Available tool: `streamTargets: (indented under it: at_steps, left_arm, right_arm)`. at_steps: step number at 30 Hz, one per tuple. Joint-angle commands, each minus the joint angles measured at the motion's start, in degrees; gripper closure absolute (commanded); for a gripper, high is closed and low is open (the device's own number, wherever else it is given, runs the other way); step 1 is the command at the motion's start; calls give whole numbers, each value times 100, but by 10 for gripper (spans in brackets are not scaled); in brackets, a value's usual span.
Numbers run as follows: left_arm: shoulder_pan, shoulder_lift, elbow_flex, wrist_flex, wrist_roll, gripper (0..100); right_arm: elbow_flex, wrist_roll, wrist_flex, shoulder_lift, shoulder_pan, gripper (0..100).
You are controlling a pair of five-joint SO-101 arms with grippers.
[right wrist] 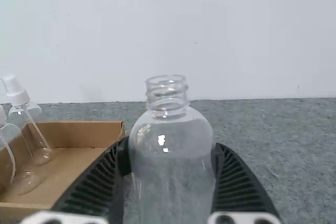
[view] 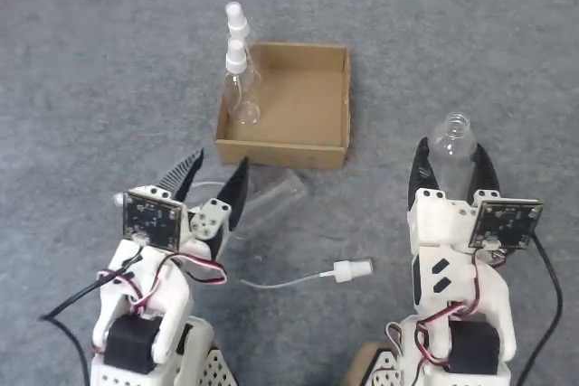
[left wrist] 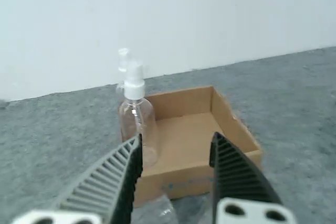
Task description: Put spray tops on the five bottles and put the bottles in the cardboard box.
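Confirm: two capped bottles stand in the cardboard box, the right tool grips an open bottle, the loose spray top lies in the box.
One error: the high view shows the spray top on the table, outside the cardboard box. The capped bottles and the right tool's open bottle are correct.

The clear uncapped plastic bottle (right wrist: 169,150) looks smooth and glossy; the brown cardboard box (view: 280,149) is matt; the grey felt-like tabletop cloth (view: 90,88) looks rough and fuzzy.

Right gripper (view: 450,153) clasps an uncapped bottle (view: 452,136); two capped bottles (view: 242,89) seemingly stand in box (view: 306,104).
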State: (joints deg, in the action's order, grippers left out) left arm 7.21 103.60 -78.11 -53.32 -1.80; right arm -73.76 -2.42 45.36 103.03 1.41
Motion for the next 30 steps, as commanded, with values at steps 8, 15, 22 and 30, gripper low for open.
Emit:
streamTargets:
  at_steps: [8, 15, 22, 30]
  left_arm:
    - [1116, -2374, 1051, -26, -202, 804]
    - [1653, -3481, 1182, -9, -9, 739]
    - [2154, -3903, 1147, -26, 18, 735]
    - [2936, -4862, 1218, 123, 18, 735]
  right_arm:
    - [62, -44, -251, 101, -75, 929]
    - [62, -44, -251, 101, -84, 929]
    - [62, -79, -365, 101, -418, 929]
    - [62, -255, -382, 101, -655, 928]
